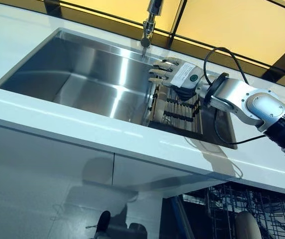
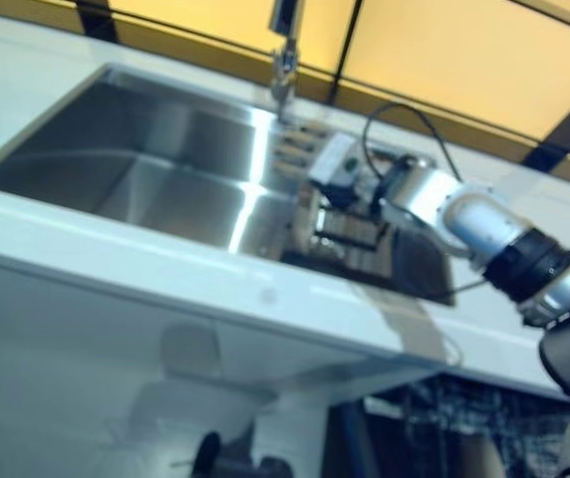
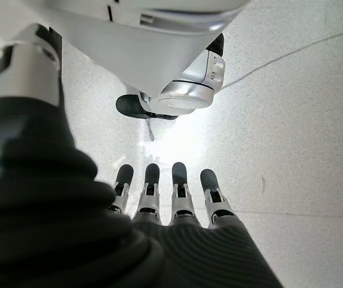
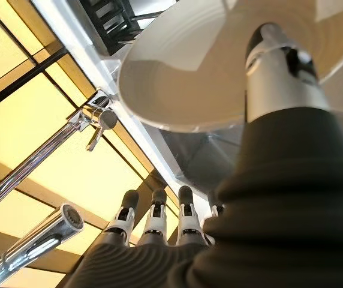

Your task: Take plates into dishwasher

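Right hand over the sink is open at 1 plate, thumb on it; left hand hangs with fingers straight.

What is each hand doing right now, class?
Left hand: open, fingers straight, holding nothing.
Right hand: over the sink, thumb against a plate; open, not gripping.

Silver-grey right arm, black wrist band, dark-tipped silver fingers

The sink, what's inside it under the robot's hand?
Inside the sink, a dark slatted rack sits below the right hand. The right wrist view shows a white plate by the thumb. The hand covers part of the rack.
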You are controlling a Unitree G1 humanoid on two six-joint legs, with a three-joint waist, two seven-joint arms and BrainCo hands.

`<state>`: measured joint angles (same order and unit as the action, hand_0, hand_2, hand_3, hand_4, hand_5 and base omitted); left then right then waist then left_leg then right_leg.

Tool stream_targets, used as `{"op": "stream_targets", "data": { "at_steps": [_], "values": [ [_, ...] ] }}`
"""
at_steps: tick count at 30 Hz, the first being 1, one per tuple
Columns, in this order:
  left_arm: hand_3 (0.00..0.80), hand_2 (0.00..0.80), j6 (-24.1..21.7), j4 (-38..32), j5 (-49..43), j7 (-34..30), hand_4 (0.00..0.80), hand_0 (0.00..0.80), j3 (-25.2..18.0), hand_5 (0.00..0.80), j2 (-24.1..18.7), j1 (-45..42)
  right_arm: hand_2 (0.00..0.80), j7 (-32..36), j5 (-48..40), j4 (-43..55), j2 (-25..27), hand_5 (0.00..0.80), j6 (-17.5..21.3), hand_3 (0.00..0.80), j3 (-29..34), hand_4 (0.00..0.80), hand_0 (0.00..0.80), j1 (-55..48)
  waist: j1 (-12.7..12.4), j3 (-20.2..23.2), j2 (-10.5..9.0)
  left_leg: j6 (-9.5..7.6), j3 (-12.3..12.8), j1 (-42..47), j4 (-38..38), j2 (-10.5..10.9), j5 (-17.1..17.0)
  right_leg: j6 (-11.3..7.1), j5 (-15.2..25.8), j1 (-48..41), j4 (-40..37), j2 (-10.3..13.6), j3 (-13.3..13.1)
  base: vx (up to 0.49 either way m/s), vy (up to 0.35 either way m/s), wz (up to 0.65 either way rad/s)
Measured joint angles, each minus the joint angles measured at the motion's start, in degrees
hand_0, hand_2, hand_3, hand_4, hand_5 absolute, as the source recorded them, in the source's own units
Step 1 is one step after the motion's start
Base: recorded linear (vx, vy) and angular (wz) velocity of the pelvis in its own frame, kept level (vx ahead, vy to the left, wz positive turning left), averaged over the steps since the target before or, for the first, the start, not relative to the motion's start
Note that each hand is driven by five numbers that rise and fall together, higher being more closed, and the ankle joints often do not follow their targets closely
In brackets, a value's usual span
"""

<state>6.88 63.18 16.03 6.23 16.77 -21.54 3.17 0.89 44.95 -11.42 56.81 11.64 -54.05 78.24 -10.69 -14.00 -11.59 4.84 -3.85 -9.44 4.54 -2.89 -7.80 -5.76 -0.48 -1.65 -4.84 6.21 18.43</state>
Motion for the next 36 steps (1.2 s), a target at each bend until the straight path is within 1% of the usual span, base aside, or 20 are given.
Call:
{"op": "stream_targets", "data": {
  "at_steps": [5, 14, 20, 23, 27, 28, 29, 31, 32, 36],
  "values": [
    [0.000, 0.000, -0.10, -0.66, 0.52, 0.02, 0.000, 0.000, 0.01, 0.000, 0.00, -0.02, 0.000, 0.00, 0.58, -0.07, -0.02, 0.000, -0.37, 0.000, -0.33, 0.000, 0.000, 0.00, 0.00, -0.80, 0.58, 0.02, -0.08, -0.10, -0.21, 0.01, -0.01, 0.00, 0.00, -0.02, -0.01, -0.02, 0.05, 0.000, 0.000, 0.00],
    [0.000, 0.000, -1.62, -1.75, 1.04, 0.14, 0.000, 0.000, 0.02, 0.000, 0.00, 0.06, 0.000, 0.75, 0.71, -0.20, -0.55, 0.000, -0.74, 0.000, -0.78, 0.000, 0.000, -0.01, -0.29, -2.45, 0.88, 0.02, -0.31, -0.54, -0.23, 0.03, -0.04, 0.00, 0.00, 0.27, 0.00, -0.02, 0.28, -0.011, -0.002, 0.00],
    [0.000, 0.000, -1.81, -2.29, 1.03, 0.45, 0.000, 0.000, 0.05, 0.000, 0.00, 0.46, 0.000, 1.14, 1.71, -0.79, -0.57, 0.000, -0.82, 0.000, -0.91, 0.000, 0.000, -0.79, -1.30, -2.65, 0.90, 0.02, -0.86, -1.42, -0.29, 0.13, -0.10, 0.01, 0.01, 0.94, 0.01, -0.03, 1.01, -0.009, 0.004, 0.03],
    [0.000, 0.000, -2.38, -2.52, 1.07, 0.51, 0.000, 0.000, 0.38, 0.000, 0.01, 0.54, 0.000, 1.13, 2.08, -1.61, -1.57, 0.000, -1.46, 0.000, -0.90, 0.000, 0.000, -0.83, -1.30, -3.20, 0.93, 0.00, -0.88, -1.43, -0.30, 0.18, -0.19, 0.01, 0.01, 0.92, 0.01, 0.00, 1.05, -0.023, 0.023, 0.00],
    [0.000, 0.000, -2.62, -2.99, 1.67, 0.75, 0.000, 0.000, 0.51, 0.000, 0.06, 0.56, 0.204, 1.15, 3.97, -3.66, -2.64, 0.204, -2.00, 0.204, -0.91, 0.204, 0.204, -1.05, -1.46, -3.60, 1.27, 0.04, -1.11, -1.64, -0.30, 0.17, -0.37, 0.01, 0.01, 0.96, 0.01, -0.02, 1.30, -0.020, 0.021, 0.03],
    [0.000, 0.000, -2.62, -3.11, 1.78, 0.88, 0.000, 0.000, 0.51, 0.000, 0.07, 0.54, 0.311, 1.13, 4.03, -3.68, -2.70, 0.311, -2.31, 0.311, -0.90, 0.311, 0.311, -1.05, -1.48, -3.68, 1.39, 0.03, -1.18, -1.74, -0.30, 0.19, -0.39, 0.01, 0.01, 1.01, 0.01, -0.02, 1.38, -0.028, 0.021, 0.04],
    [0.000, 0.000, -2.62, -3.17, 1.78, 0.94, 0.000, 0.000, 0.50, 0.000, 0.06, 0.50, 0.342, 1.08, 4.14, -3.72, -2.80, 0.342, -2.54, 0.342, -0.83, 0.342, 0.342, -1.05, -1.51, -3.72, 1.45, 0.02, -1.20, -1.83, -0.30, 0.21, -0.41, 0.01, 0.01, 1.08, 0.01, -0.02, 1.40, 0.000, 0.000, 0.00],
    [0.000, 0.000, -2.77, -3.48, 1.78, 1.05, 0.000, 0.000, 0.50, 0.000, 0.06, 0.52, 0.549, 1.10, 4.90, -4.25, -2.93, 0.549, -2.96, 0.549, -0.80, 0.549, 0.549, -1.05, -1.52, -3.75, 1.49, 0.03, -1.30, -2.39, -0.34, 0.21, -0.48, 0.01, 0.02, 1.58, 0.02, -0.04, 1.49, 0.000, 0.000, 0.00],
    [0.000, 0.000, -2.78, -3.51, 1.78, 1.05, 0.000, 0.000, 0.50, 0.000, 0.11, 0.52, 0.800, 0.89, 5.68, -4.52, -2.94, 0.800, -3.29, 0.800, -0.71, 0.800, 0.800, -1.03, -1.52, -3.81, 1.57, 0.01, -1.36, -2.64, -0.34, 0.25, -0.52, 0.02, 0.02, 1.78, 0.02, -0.02, 1.54, -0.033, 0.020, 0.03],
    [0.000, 0.000, -3.20, -3.66, 1.79, 1.06, 0.000, 0.000, 0.51, 0.000, 0.20, 0.54, 0.800, 0.36, 8.80, -5.56, -2.89, 0.800, -4.44, 0.800, -0.64, 0.800, 0.800, -0.81, -1.55, -4.21, 2.18, 0.00, -1.56, -2.70, -0.33, 0.29, -0.53, 0.01, 0.02, 1.73, 0.02, -0.03, 1.79, -0.016, 0.008, 0.02]
  ]
}}
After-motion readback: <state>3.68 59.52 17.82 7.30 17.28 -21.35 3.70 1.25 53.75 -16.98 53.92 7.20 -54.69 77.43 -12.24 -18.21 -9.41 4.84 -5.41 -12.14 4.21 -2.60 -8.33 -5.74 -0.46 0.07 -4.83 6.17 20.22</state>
